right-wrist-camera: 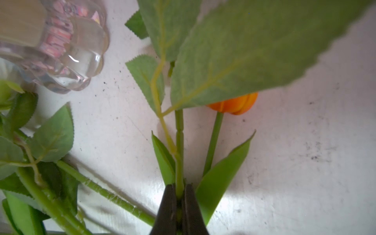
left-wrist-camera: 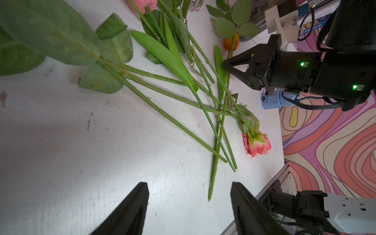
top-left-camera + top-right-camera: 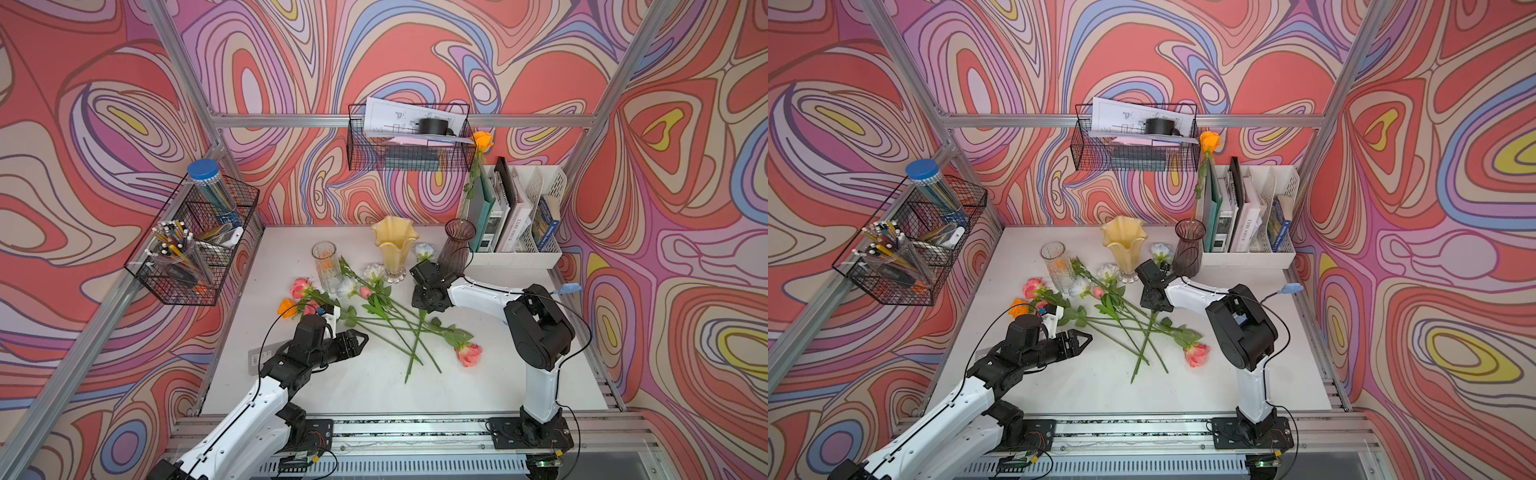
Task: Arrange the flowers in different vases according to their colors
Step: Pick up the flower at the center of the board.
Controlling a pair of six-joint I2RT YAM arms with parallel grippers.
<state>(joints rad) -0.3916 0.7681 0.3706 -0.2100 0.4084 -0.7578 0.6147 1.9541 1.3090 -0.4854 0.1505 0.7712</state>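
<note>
Top view rundown, left to right: a wire basket (image 3: 178, 291) full of pens hangs on the left wall. Below it the left gripper (image 3: 362, 345) hovers low over the table (image 3: 353, 386), jaws spread wide and gripping nothing. The left wrist cam backs that up, just bare tabletop between its fingers (image 2: 134, 209). Right behind it a loose orange rose (image 3: 286, 306) and a couple of pink roses (image 3: 300, 286) lie near the foot of the clear glass vase (image 3: 326, 266), which stands upright. White-blue blooms (image 3: 374, 272) sit between that one and the yellow vase (image 3: 392, 245), and the stem pile (image 3: 395, 328) fans out across the middle of the table. The right gripper (image 1: 179, 188) is down on the pile just in front of the purple vase (image 3: 457, 249), pinched tight on a leafy stem (image 1: 179, 142). On the right wrist cam a big leaf hides that stem's bloom, so can't tell the color, and an orange tulip bud (image 1: 234, 104) lies on the table right beside it. The purple vase stands upright with a tall orange rose (image 3: 482, 141) in it, next to the white file organiser (image 3: 519, 253). One lone pink rose (image 3: 469, 354) lies at the pile's right end.
</note>
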